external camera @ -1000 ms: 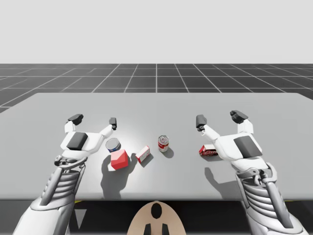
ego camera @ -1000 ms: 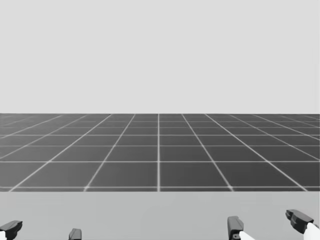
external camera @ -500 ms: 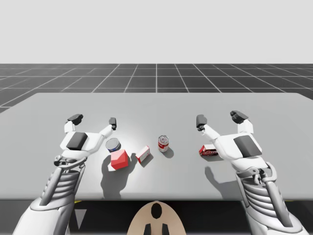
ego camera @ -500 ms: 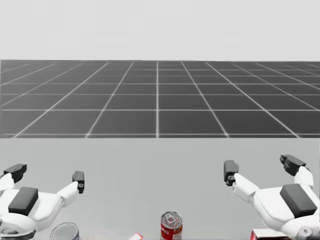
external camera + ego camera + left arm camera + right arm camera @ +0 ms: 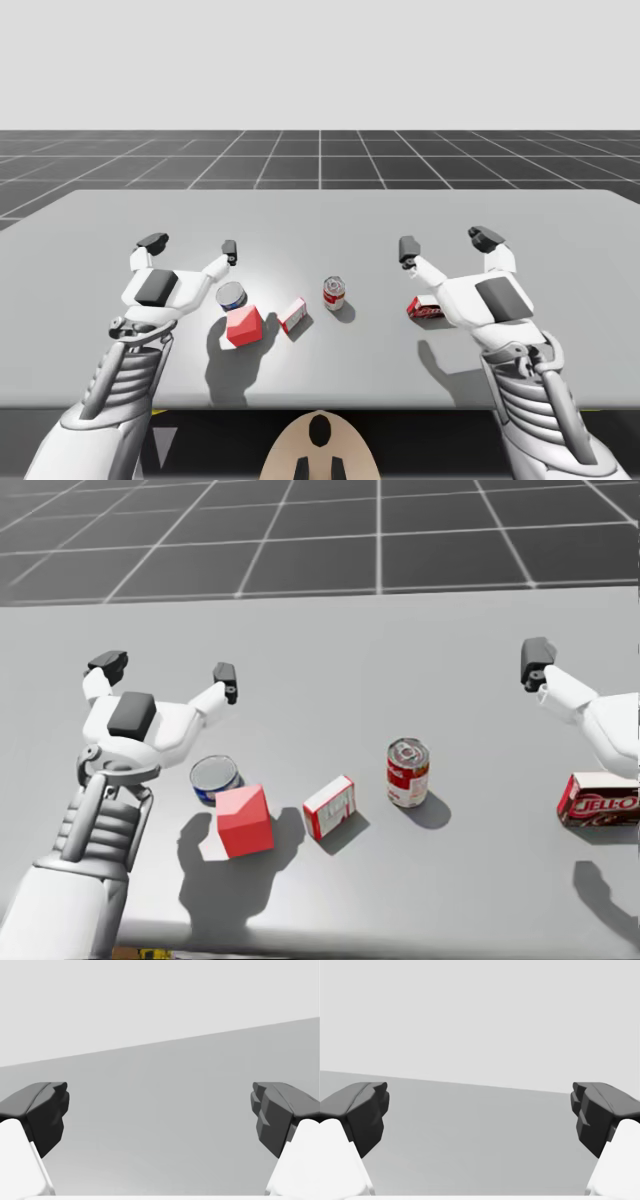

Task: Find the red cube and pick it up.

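Red cube nearer the left gripper, at about 5 o'clock from it in the head view.
The left gripper is spread wide and empty above the surface. The cube is set on the surface back toward that arm's wrist, just beside a blue can at the cube's 11 o'clock. The right gripper, also released and empty, is well apart, with the cube at its 8 o'clock in the high view. A draw-back and descent by the left arm is judged necessary.

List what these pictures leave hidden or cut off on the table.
1. Blue-sided metal can: in the head view the red cube covers its near lower side.
2. Flat red box: in the high view my right gripper covers one end; the head view's edge cuts it off.
3. The right gripper itself: the head view's edge cuts off one finger.
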Tool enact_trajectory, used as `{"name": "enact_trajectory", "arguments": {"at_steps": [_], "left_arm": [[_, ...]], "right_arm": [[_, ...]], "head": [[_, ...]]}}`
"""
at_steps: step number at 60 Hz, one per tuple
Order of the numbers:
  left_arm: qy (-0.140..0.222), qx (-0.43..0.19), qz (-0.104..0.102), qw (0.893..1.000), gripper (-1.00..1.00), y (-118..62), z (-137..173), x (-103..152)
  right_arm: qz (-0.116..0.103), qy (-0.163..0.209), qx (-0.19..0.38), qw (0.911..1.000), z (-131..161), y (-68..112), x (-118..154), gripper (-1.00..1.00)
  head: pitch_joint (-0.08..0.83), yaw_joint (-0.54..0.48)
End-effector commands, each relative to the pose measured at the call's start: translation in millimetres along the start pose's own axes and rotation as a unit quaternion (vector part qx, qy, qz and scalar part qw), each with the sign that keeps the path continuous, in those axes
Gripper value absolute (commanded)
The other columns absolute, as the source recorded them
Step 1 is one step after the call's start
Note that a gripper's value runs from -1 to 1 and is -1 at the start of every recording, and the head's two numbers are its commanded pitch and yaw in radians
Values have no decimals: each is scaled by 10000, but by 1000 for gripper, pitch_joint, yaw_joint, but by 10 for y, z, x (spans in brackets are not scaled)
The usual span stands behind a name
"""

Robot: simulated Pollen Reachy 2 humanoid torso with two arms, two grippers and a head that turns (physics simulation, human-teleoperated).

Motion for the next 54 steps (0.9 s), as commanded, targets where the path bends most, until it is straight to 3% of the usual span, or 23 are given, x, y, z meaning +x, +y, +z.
{"name": "enact_trajectory", "arguments": {"at_steps": [1, 13, 29, 32, 38, 45, 49, 53, 54], "left_arm": [[12, 3, -17, 10000, -1000, 7, -6, -5], [16, -3, -18, 10000, -1000, 14, -14, -6], [54, -117, 127, 9998, -1000, 20, -13, 9], [67, -175, 198, 9996, -1000, 37, -6, 25], [118, -578, 589, 9965, -1000, 127, 76, 136], [304, -1340, 723, 9879, -1000, 230, 205, 212], [434, -1774, 551, 9816, -1000, 251, 254, 185], [615, -2348, 427, 9692, -1000, 294, 320, 118], [645, -2549, 299, 9644, -1000, 328, 354, 77]], "right_arm": [[20, 28, 62, 10000, 4, 17, -4, -1000], [73, 69, 140, 9999, 12, 59, -20, -1000], [81, 87, 158, 9998, 16, 71, -24, -1000], [88, 94, 159, 9998, 15, 75, -27, -1000], [81, 112, 148, 9998, 11, 74, -33, -1000], [66, 117, 145, 9998, 16, 75, -32, -1000], [65, 118, 151, 9998, 16, 76, -32, -1000], [55, 122, 150, 9998, 18, 77, -33, -1000], [56, 124, 147, 9998, 19, 77, -33, -1000]], "head": [[637, 191], [731, 256], [759, 294], [757, 295], [750, 292], [749, 297], [751, 301], [752, 303], [752, 302]]}}
